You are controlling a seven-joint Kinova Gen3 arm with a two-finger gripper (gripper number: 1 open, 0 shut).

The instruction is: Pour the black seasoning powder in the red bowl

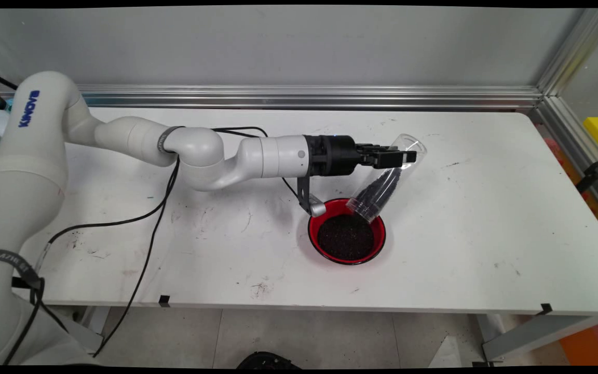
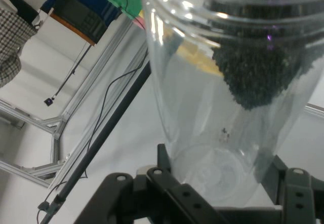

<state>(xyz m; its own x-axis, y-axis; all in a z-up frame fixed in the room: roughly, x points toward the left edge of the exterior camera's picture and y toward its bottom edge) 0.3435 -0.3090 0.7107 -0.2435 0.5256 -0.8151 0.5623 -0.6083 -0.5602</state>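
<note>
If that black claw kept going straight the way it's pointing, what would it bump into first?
The gripper points right across the table, already shut on the clear cup. Beyond that cup the way looks free to the table's right end, though depth is uncertain.

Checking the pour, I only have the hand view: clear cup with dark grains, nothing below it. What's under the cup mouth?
Observer: A red bowl on the white table, directly below the tilted clear cup.
Operator: Anything in the bowl?
Observer: Yes, dark grains cover its bottom.
Operator: Cup mouth touching the bowl?
Observer: Cannot tell; it overlaps the bowl's far rim in the main view.
Operator: Spill on the table?
Observer: A few dark specks near the table's front edge, none clearly beside the bowl.
</note>
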